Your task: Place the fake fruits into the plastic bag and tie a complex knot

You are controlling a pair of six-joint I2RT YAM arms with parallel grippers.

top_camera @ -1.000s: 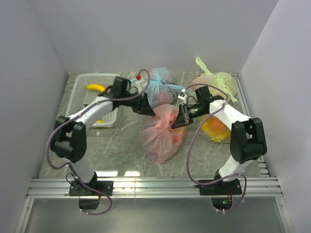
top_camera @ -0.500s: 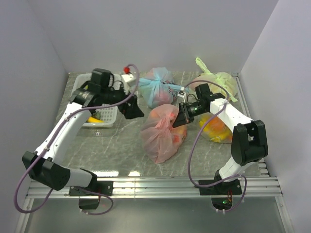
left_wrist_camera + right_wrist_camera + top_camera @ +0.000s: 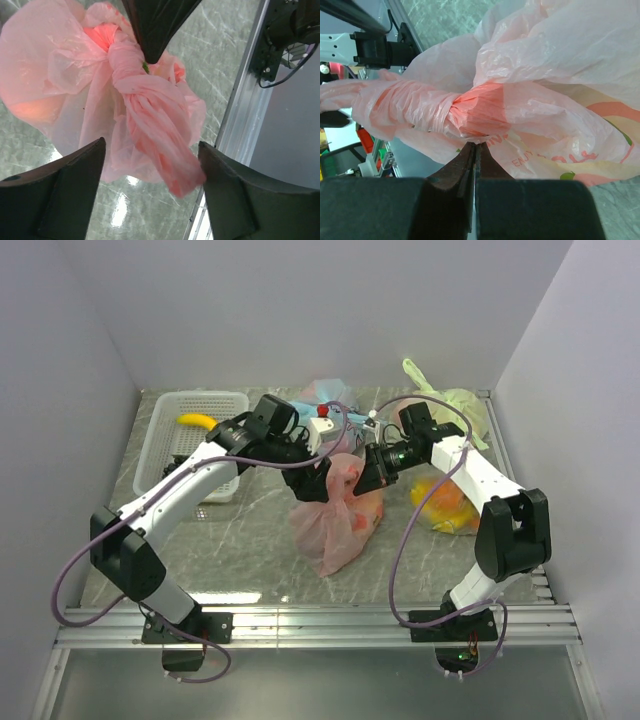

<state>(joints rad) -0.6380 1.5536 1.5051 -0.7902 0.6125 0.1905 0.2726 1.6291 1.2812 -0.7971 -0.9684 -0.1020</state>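
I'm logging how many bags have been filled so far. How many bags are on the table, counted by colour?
pink plastic bag: 1
light blue bag: 1
pale green bag: 1
yellow-orange bag: 1
Total: 4 bags

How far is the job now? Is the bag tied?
Done: fruits show through the bag, its neck twisted into a knot. In hand: right gripper pinches by the knot; left gripper, open, straddles the tail. Left: tightening; one banana lies in the basket.
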